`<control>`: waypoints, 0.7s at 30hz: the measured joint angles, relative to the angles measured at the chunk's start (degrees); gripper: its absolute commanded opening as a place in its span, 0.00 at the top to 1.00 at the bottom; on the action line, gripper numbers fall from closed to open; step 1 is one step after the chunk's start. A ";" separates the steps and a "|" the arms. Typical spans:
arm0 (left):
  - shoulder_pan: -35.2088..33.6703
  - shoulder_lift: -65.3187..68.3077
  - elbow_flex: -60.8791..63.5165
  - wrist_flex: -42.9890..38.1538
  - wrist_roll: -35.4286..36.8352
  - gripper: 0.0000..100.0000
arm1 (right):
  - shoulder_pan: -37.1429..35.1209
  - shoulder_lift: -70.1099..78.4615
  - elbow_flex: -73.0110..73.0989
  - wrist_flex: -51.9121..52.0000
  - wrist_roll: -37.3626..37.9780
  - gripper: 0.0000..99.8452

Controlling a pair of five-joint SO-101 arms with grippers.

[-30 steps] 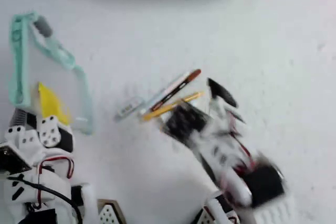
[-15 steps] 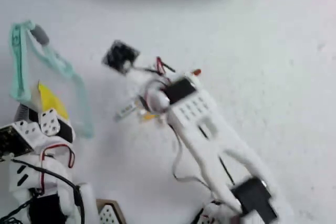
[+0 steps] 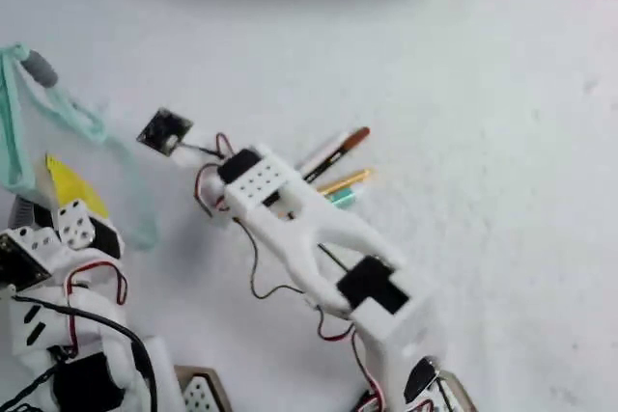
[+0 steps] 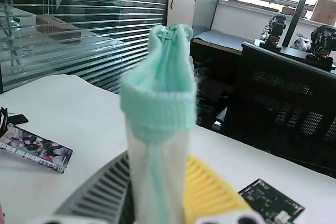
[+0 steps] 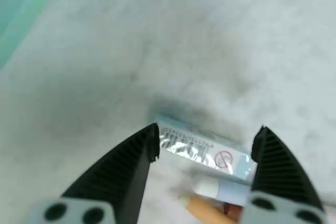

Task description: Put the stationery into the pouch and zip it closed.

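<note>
Right wrist view: right pincer (image 5: 207, 132) wide astride labelled stationery piece (image 5: 202, 151); left pincer (image 4: 157, 203) clamps pouch (image 4: 157, 103).

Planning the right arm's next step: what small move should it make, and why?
Probably lower the right gripper and close: its open jaws straddle the small white-and-blue printed box, while the left gripper holds the mint-green pouch.

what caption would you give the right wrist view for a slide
Right gripper open, its fingertips either side of a small labelled item lying on the white table.
</note>
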 measured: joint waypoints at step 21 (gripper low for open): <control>3.78 0.00 0.00 0.09 4.31 0.98 | 12.66 5.27 -1.85 8.53 18.55 0.82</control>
